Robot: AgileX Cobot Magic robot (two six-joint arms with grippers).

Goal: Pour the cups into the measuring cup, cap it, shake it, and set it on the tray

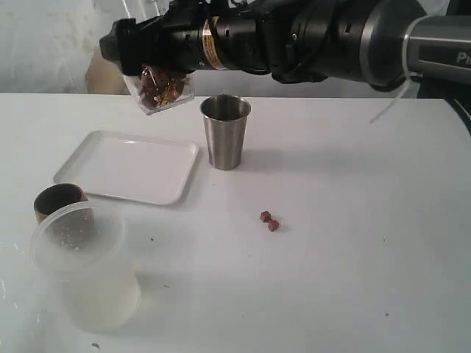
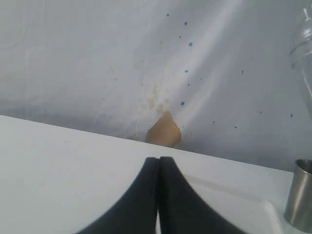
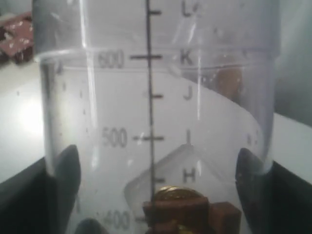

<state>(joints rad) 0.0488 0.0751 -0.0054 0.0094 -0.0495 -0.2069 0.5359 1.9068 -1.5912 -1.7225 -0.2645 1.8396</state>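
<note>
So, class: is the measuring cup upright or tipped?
Tipped. The measuring cup hangs slanted, clear of the table, gripped by the right gripper, with brown pieces inside it.

I record a flat white matte tabletop [image 1: 353, 220]. Behind it I see a creased pale grey-white sheet backdrop [image 2: 97, 58] with small blue specks [image 2: 182, 103] and faint yellowish staining [image 2: 155, 100] above a rounded tan patch [image 2: 164, 130] at the table's far edge. Lighting is even, shadows soft.
</note>
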